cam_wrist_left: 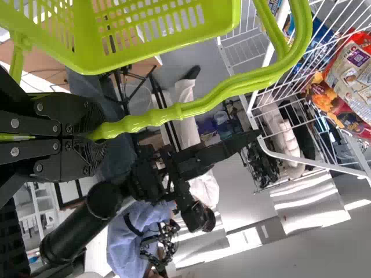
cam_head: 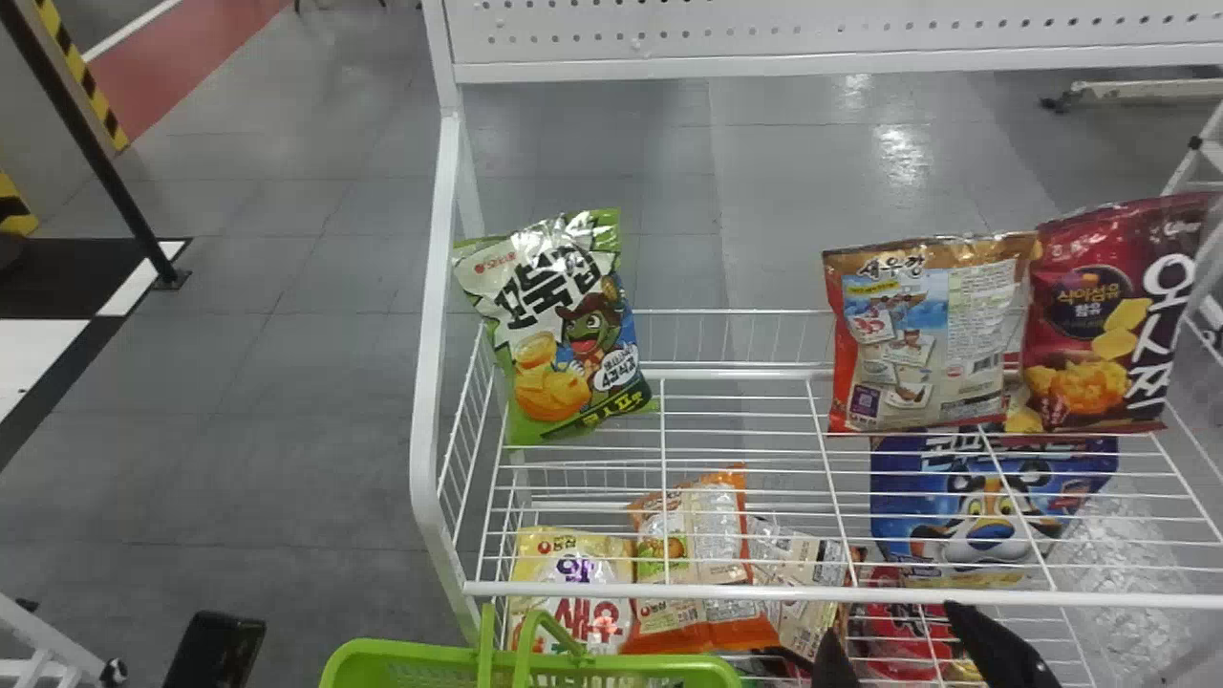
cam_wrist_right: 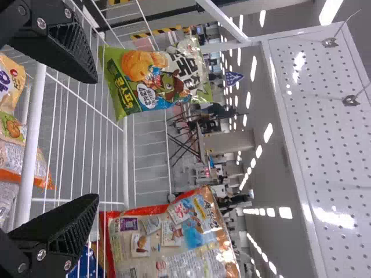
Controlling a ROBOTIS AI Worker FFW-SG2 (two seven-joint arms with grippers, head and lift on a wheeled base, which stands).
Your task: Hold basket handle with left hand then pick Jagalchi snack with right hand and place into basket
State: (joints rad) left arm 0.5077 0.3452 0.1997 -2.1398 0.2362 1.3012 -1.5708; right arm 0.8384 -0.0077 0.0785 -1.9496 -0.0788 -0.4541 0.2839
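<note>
Green basket (cam_head: 401, 652) hung at six o'clock, handle (cam_wrist_left: 208, 98) clamped in my left pincer (cam_wrist_left: 96, 134); my right pincer (cam_wrist_right: 94, 138), spread wide at five, needed squaring up for a soft pinch. Which of the packs (cam_head: 702, 545) was Jagalchi, I couldn't tell.

You can read 꼬북칩 big on the green bag (cam_head: 564, 330), w/ a "4" in its white bubble & 콘스프맛 at the btm. Tan-&-red bag (cam_head: 927, 354) gives you 새우깡 up top, plus small print, a barcode & a QR-type code. On the maroon bag (cam_head: 1099, 315) you get 오사쯔, w/ 식이섬유 함유 in the round label. Lower down, the yellow bag (cam_head: 564, 569) says 농심, 알 & 새우; the orange bag (cam_head: 702, 545), 농심 too. Blue bag's (cam_head: 984, 530) lettering is partly hidden. Triangular sign (cam_wrist_right: 233, 77) in your R wrist view: text too small.
</note>
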